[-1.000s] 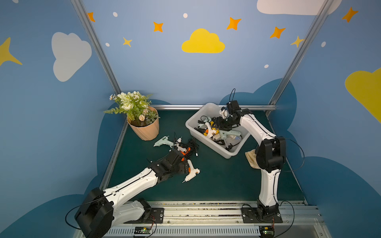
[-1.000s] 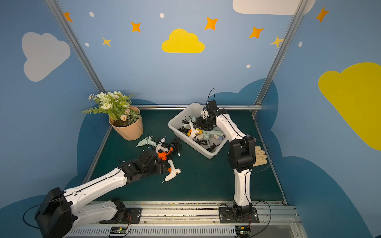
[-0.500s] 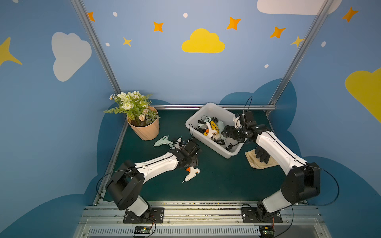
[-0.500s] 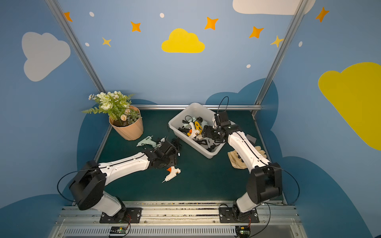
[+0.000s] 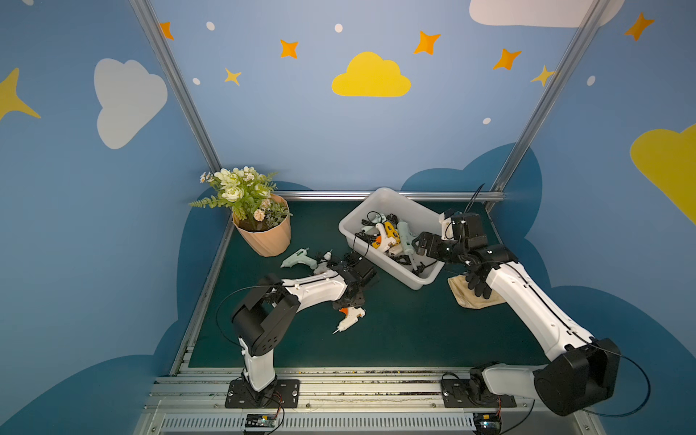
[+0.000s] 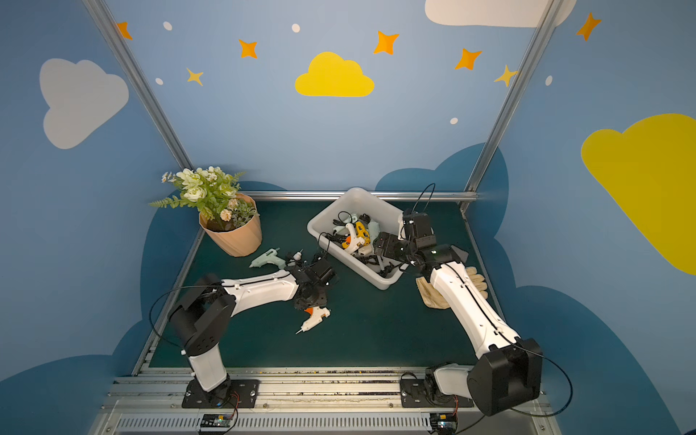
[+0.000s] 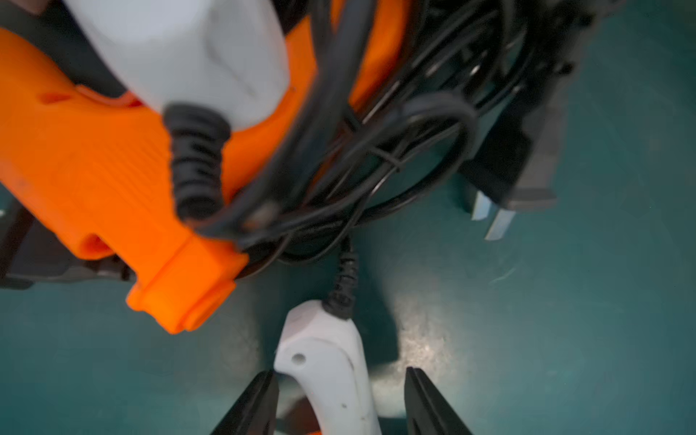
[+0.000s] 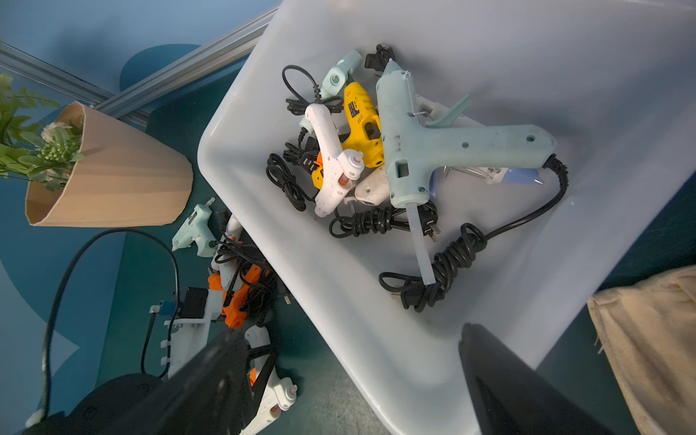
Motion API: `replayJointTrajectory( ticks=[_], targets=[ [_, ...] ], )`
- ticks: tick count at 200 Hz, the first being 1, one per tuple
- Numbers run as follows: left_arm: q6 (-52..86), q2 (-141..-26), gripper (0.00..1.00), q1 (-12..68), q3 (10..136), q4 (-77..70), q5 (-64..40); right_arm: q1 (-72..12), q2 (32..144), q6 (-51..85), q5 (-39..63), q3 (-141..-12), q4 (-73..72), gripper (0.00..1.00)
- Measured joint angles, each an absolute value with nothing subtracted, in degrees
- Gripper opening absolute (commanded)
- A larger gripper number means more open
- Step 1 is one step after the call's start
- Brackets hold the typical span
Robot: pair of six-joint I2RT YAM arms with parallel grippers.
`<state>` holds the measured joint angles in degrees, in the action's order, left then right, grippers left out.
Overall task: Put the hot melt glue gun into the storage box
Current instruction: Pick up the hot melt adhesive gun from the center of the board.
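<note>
A white glue gun (image 5: 348, 318) (image 6: 314, 318) with an orange trigger lies on the green mat. My left gripper (image 5: 352, 297) (image 7: 339, 376) is down over its handle (image 7: 327, 361), open. One finger touches the handle and a gap shows at the other. The whitish storage box (image 5: 380, 196) (image 6: 354, 192) (image 8: 339, 293) stands at the back right and holds several glue guns, among them a large mint one (image 8: 414, 147), a yellow one (image 8: 361, 124) and a white one (image 8: 331, 162). My right gripper (image 5: 422, 244) (image 8: 350, 331) hangs open over the box's near right side, holding nothing.
Left of the box lie a small mint glue gun (image 5: 297, 260), an orange and white one (image 7: 94, 169) and tangled black cords with a plug (image 7: 516, 162). A tan flower pot (image 5: 263, 237) stands at the back left. A beige cloth (image 5: 470, 297) lies right of the box.
My right gripper has opened and pulled back from deep inside the box to its near right side. My left gripper has shifted toward the white gun and its jaws have narrowed around the handle.
</note>
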<state>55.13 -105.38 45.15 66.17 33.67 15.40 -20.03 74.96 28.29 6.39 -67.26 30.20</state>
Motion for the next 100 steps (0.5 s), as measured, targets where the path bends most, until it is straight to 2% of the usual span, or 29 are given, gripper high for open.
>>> replayJointTrajectory(
  ticks=[36, 100],
  targets=[
    [56.1, -108.0, 0.44, 45.1, 68.6, 35.8, 16.6, -20.1, 74.1, 28.5, 6.4, -66.2, 30.2, 0.93],
    [57.4, -107.7, 0.04, 45.1, 68.1, 36.5, 16.9, -20.1, 71.8, 28.9, 6.4, -65.2, 30.1, 0.93]
  ],
)
